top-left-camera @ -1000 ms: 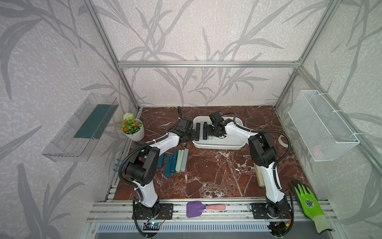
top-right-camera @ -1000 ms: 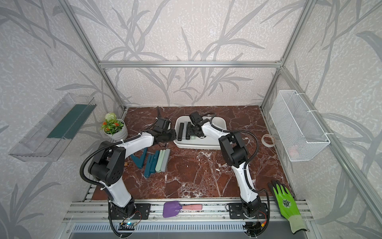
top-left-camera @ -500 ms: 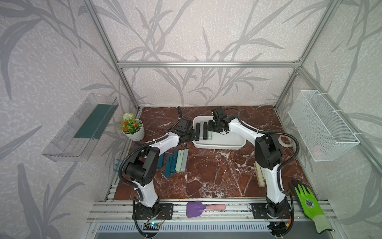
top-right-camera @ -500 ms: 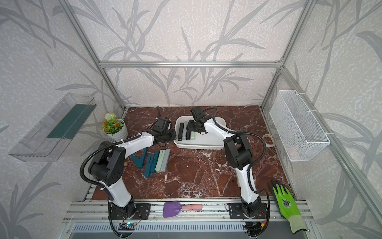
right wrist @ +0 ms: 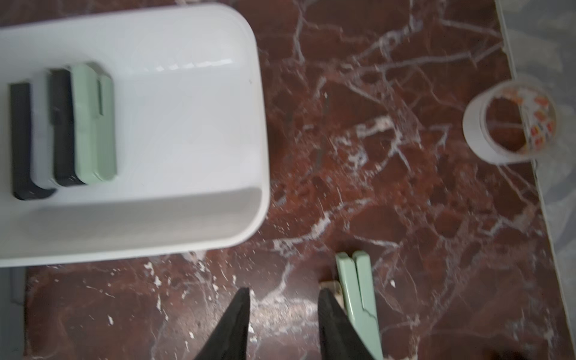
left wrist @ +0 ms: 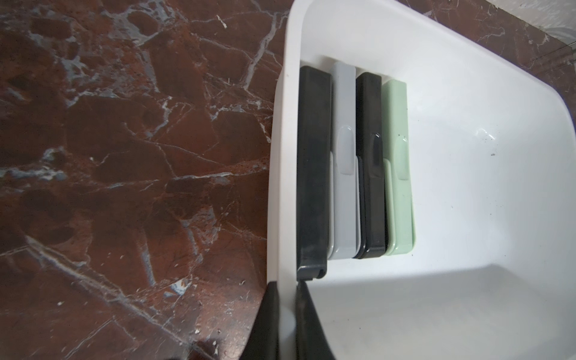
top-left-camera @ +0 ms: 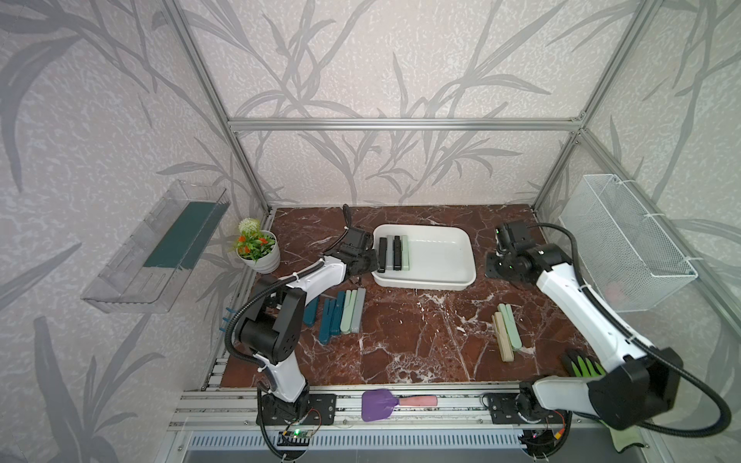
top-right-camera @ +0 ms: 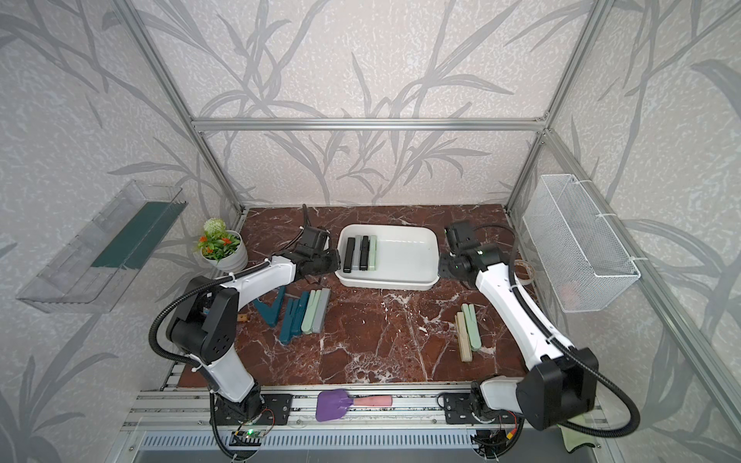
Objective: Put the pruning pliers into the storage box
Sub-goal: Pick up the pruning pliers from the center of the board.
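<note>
The left tool (left wrist: pixel 286 288) is closed hard on the storage box (left wrist: pixel 467 187). In the left wrist view one dark finger (left wrist: pixel 268 314) sits outside the white wall and its partner inside, with the rolled rim pinched between them. In both top views this grip is at the box's end nearest the left arm (top-left-camera: pixel 371 262) (top-right-camera: pixel 333 260). Four pruning pliers lie flat in the box, side by side against that same end wall: a black one (left wrist: pixel 313 171), a grey one (left wrist: pixel 344 187), a second black one (left wrist: pixel 371 187) and a pale green one (left wrist: pixel 399 187). The first black one ends just past the inner fingertip; whether they touch I cannot tell. The right tool (right wrist: pixel 284 291) hangs over the bare marble desk (top-left-camera: pixel 401 340) just beside the box's other end, apart from it. Its jaws stand partly open with nothing between them. In the right wrist view, which is a little blurred, a pale green pair (right wrist: pixel 358 290) lies on the desk just outside one finger, and a beige pair beside it is mostly hidden behind that finger. More teal, green and grey pliers (top-left-camera: pixel 345 308) lie on the desk beside the left arm. A tape roll (right wrist: pixel 508 121) sits near the desk's edge.
</note>
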`<state>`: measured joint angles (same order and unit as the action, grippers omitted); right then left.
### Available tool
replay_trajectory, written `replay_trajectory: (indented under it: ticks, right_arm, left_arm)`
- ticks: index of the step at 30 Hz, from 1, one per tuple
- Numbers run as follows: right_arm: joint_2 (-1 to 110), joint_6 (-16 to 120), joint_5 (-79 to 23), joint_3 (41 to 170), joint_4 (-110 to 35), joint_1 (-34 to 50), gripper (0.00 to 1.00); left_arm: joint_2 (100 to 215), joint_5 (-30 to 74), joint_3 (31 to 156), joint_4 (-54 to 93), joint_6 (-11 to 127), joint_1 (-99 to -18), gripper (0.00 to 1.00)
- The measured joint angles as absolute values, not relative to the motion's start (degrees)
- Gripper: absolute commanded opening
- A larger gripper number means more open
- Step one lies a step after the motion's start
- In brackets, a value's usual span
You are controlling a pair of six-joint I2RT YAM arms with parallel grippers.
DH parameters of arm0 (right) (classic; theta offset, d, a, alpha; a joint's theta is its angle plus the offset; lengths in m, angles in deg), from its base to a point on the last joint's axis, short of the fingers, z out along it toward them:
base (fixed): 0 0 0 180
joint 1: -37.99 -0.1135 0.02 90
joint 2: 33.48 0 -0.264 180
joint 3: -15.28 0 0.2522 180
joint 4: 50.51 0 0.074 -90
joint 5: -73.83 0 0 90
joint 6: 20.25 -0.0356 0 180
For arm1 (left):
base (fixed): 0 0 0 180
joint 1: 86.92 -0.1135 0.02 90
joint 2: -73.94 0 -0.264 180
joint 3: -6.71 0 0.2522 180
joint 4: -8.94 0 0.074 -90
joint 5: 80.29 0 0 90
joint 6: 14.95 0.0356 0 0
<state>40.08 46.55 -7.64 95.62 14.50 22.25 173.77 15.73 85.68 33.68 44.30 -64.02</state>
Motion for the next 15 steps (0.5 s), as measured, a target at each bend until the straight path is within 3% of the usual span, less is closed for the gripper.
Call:
replay_trajectory:
  ticks: [7,15]
  right_arm:
    - [30.1,40.2,-7.4,78.3,22.5,22.8,0.38]
    - [28.6,36.3,-8.9,75.3,22.9,22.7,0.41]
  left_arm:
    - [172.7,15.7,84.4,34.0,44.6,-64.0,0.1]
    - [172.7,15.7,83.7,33.8,44.5,-64.0,0.1]
